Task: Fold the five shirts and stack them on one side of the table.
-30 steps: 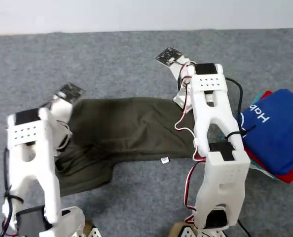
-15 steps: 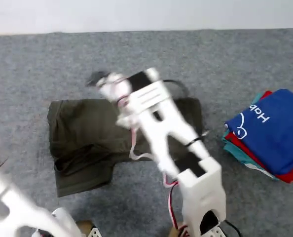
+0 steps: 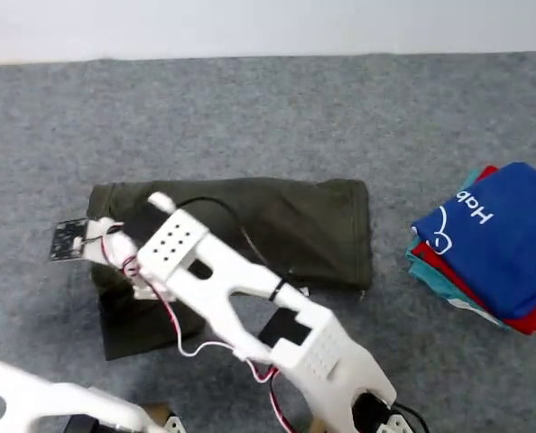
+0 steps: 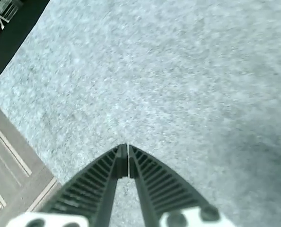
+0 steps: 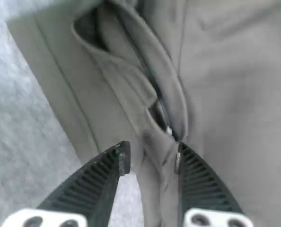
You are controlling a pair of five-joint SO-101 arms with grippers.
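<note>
Closing here could pinch just one layer of cloth and drag the fold loose. The right gripper [image 5: 150, 158] is part open and empty, directly above bunched folds at the edge of the green shirt [image 3: 286, 221], its arm stretched low across it. The left gripper [image 4: 127, 151] is closed on nothing, with carpet [image 4: 178, 71] beneath.

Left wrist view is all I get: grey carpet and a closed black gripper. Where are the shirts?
Observer: An olive shirt lies partly folded in the middle of the table.
Operator: Only that one?
Observer: No, a stack of folded shirts sits toward the right side in the high view, a blue one on top.
Operator: Is anything working on the olive one?
Observer: The right gripper is open just over a crease near its edge.
</note>
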